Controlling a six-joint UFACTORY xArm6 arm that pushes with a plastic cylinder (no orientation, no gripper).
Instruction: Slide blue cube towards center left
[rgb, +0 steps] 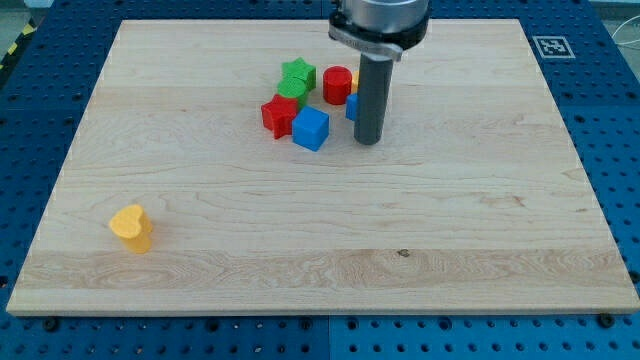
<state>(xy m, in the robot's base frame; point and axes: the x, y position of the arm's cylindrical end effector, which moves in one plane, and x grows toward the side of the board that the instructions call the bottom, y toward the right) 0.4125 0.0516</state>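
The blue cube (311, 129) sits on the wooden board (200, 200) near the top middle of the view. My tip (367, 139) stands on the board just to the cube's right, a short gap apart. A red star block (280, 114) touches the cube's left side. A green star block (297, 76) and a red cylinder block (337, 85) lie above them. Another blue block (352, 107) is mostly hidden behind the rod, with a sliver of yellow (355, 77) above it.
A yellow heart-shaped block (131, 227) lies alone at the view's lower left. The board rests on a blue perforated table (40, 100). A black-and-white marker tag (551, 46) is at the board's top right corner.
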